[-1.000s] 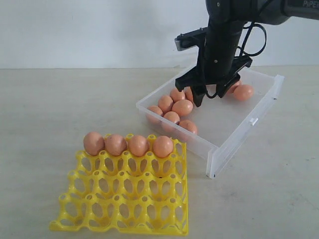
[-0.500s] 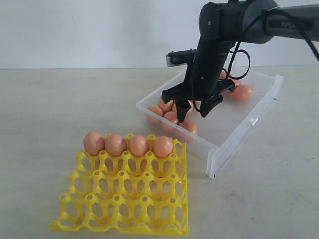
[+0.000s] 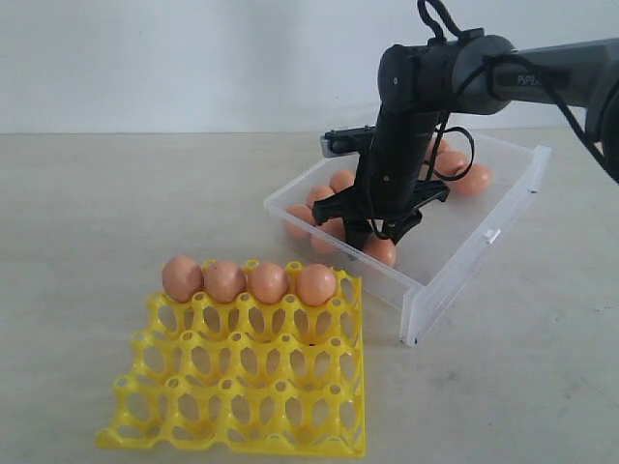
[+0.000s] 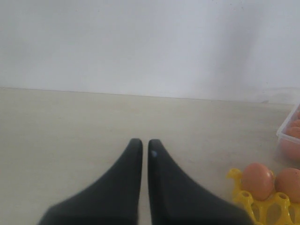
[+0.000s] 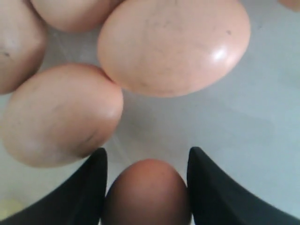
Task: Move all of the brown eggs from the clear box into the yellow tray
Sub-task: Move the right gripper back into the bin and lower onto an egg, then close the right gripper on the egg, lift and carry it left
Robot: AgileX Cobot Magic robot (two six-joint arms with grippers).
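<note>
Right gripper (image 5: 147, 151): down inside the clear box (image 3: 455, 275), fingers (image 5: 84, 187) set either side of one egg (image 5: 146, 192). The pads look to sit at its flanks. Clamped or only bracketing, cannot tell. More brown eggs (image 5: 61, 115) lie just past the fingertips, two of them touching, one close beside a fingertip.

Box sits toward the back right corner of the desk (image 3: 97, 213). Yellow tray (image 3: 242, 387) is nearer the front edge; its back row holds four eggs, the other cups are empty. Several eggs are left in the box.

Left gripper (image 4: 142, 143): closed on nothing, well above bare desk, off to one side of the tray.

Risks, as I judge them:
- A smooth oval shell may squirt out under an off-centre squeeze, or crack under a hard one.
- The crowding neighbour may get nudged and roll on the lift.
- The box wall could clip a low carry.

Views:
- Right wrist shows the egg between the fingers; in the exterior the arm hides only part of it.
- Exterior alone shows the tray's fill.
- Only the left wrist shows the left gripper.
</note>
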